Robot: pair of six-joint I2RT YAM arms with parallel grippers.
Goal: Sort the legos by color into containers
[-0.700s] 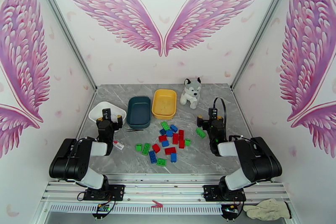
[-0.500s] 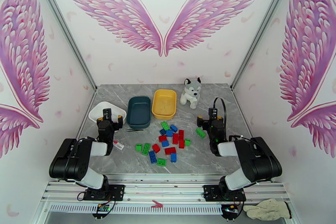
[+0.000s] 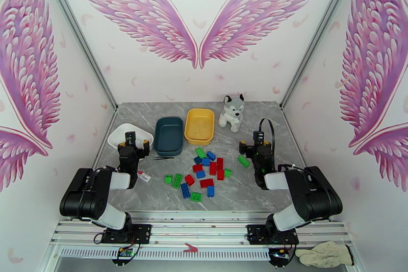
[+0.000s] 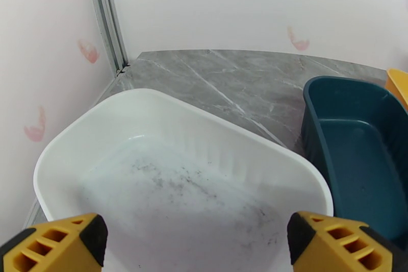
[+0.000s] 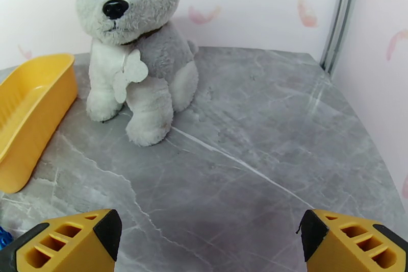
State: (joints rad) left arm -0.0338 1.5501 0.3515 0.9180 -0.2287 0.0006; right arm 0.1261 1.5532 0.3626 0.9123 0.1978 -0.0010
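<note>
Overhead, we see nothing has moved: small red, blue and green studded plastic legos [image 3: 213, 168] lie unsorted between left gripper [image 3: 131, 139] and right gripper [image 3: 257, 140]. Left wrist: jaws apart, shallow white plastic tray [image 4: 214, 140] just ahead, seemingly empty. Right wrist: jaws apart, facing grey-white plush husky [image 5: 148, 64].

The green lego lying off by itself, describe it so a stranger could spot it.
On the grey marble tabletop, find the grey-white plush husky at back right. In front of it, toward the arms, lies one small green studded plastic brick, tilted. It sits alone, right of the mixed red, blue and green pile.
</note>
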